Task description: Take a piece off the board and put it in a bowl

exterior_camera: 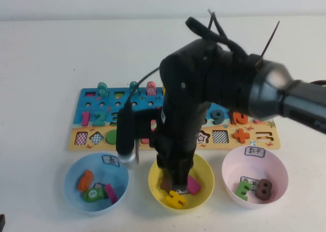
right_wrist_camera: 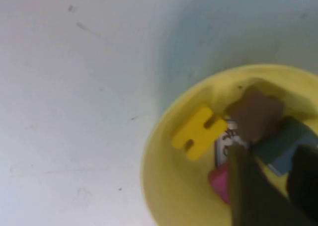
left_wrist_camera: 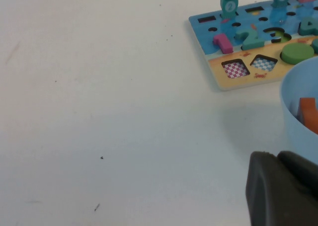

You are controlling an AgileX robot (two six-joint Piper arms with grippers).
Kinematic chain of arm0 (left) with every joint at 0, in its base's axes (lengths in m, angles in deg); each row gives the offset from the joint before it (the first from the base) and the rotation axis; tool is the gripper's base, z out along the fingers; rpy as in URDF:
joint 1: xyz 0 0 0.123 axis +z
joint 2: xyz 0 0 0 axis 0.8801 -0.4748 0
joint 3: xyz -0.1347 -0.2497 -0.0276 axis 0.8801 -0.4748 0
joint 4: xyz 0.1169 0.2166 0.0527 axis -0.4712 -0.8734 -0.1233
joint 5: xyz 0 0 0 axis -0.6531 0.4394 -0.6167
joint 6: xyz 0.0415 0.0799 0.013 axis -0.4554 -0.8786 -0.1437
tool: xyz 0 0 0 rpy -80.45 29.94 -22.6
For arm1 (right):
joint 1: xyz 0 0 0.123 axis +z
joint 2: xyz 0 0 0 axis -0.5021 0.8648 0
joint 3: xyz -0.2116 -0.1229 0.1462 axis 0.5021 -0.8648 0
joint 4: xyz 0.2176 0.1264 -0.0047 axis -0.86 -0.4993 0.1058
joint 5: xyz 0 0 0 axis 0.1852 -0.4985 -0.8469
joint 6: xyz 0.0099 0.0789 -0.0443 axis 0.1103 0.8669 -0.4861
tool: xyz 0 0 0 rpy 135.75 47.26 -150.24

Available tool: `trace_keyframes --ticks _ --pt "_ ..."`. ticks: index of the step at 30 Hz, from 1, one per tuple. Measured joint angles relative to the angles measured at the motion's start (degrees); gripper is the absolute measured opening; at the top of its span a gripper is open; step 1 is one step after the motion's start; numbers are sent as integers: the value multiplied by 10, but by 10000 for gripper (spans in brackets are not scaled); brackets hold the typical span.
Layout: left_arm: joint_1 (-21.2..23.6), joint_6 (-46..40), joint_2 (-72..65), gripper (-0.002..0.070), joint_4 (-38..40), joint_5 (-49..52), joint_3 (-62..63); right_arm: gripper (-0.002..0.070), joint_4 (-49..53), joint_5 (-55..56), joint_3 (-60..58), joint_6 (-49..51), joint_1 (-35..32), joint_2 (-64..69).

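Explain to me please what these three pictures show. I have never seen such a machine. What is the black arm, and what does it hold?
It is a robot with two arms, each ending in a gripper. The high view looks down at a white table. The other two pictures come from cameras on the arms' wrists.

On the table lies a wooden puzzle board with numbers and shapes. In front of it stand a light blue bowl, a yellow bowl and a pink bowl, each holding some pieces.

The right gripper reaches into the yellow bowl. Its fingers are apart, and the dark blue-green block sits just beyond their tips; whether they grip it is unclear. The left gripper waits beside the blue bowl.
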Motion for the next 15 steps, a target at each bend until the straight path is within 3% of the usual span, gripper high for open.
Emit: trace_keyframes --ticks 2,5,10,15 --pt "0 0 0 -5 0 0 0 90 7 1 6 43 -1 -17" --pt "0 0 0 -4 0 0 0 13 -11 1 4 88 -15 -57" --pt "0 0 0 -4 0 0 0 -10 -71 10 -59 127 -57 -169" --pt "0 0 0 -4 0 0 0 -15 -94 114 -167 155 -62 -301"
